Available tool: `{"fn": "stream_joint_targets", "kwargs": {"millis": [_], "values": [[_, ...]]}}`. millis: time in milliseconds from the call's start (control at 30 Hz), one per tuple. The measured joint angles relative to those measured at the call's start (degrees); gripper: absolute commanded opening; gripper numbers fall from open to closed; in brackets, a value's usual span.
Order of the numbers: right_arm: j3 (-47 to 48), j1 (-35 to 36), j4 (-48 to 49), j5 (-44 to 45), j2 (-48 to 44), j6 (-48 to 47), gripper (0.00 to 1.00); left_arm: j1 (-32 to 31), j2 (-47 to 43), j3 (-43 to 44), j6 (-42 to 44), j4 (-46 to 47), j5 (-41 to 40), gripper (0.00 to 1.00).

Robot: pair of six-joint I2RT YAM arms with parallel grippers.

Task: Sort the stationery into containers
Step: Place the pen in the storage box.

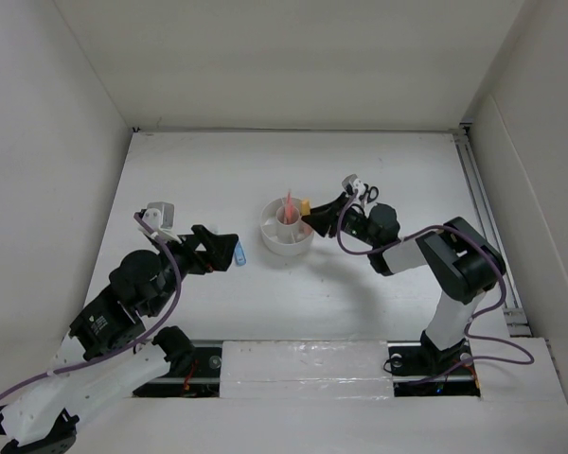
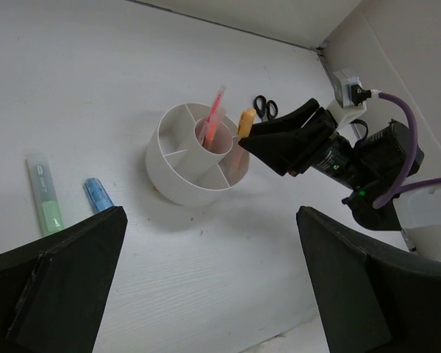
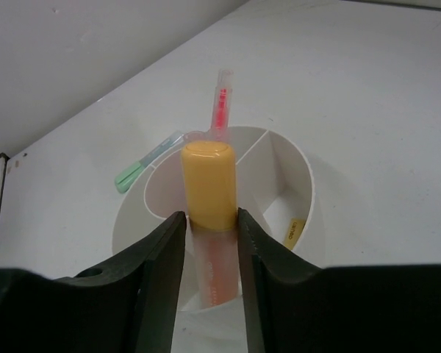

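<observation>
Biggest first: the white table (image 1: 360, 293), and near its middle the round white organizer (image 2: 180, 176), sitting between the two arms. It's light plastic by the look of it, so I'd expect a careless nudge to slide it.

Over to the right gripper (image 1: 314, 219), right at the organizer's rim. Its fingers are narrow and pressed against both sides of the orange-yellow marker (image 3: 208, 184), just under the cap. The marker stands upright, its lower end down in an outer compartment beside the centre cup. It looks stiff, light and smooth-barrelled (a slick thing, I reckon), so that pinch near the cap seems the right hold.

The left gripper (image 1: 229, 251) hangs over the table with fingers spread wide and nothing between them.

The black-handled scissors (image 2: 264, 107) lie flat beyond the organizer, near the right arm. They're rigid and low, and the handle loops look the best place to grab.

The pink pens (image 2: 214, 118) lean in the centre cup.

The green marker (image 2: 45, 195) and the blue marker (image 2: 98, 194) lie on the table just beside the left gripper. They're round and likely to roll, so take them across the middle.

Smallest: a tan piece (image 3: 293, 232) in an outer compartment, probably the eraser.
</observation>
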Motion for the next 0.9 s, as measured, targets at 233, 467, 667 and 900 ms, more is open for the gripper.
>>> {"fn": "stream_joint_targets", "kwargs": {"millis": [233,467,667,900], "values": [[-0.72,0.11,0.0,0.74,-0.87,0.0,0.43,0.0,0.0,-0.04,0.04,0.02,0.0,1.0],[-2.47,0.37,-0.02,1.03,-3.76,0.44,0.45,0.0,0.0,-0.04,0.04,0.02,0.0,1.0],[-5.53,2.14,-0.52,2.89,-13.16,0.5,0.89,0.0,-0.37,-0.07,-0.26,-0.04,-0.87,1.0],[-3.69,13.81,-12.26,14.99,-29.2,-6.49,0.91,0.39,-0.57,-0.07,-3.54,-2.43,-7.21,1.0]]}}
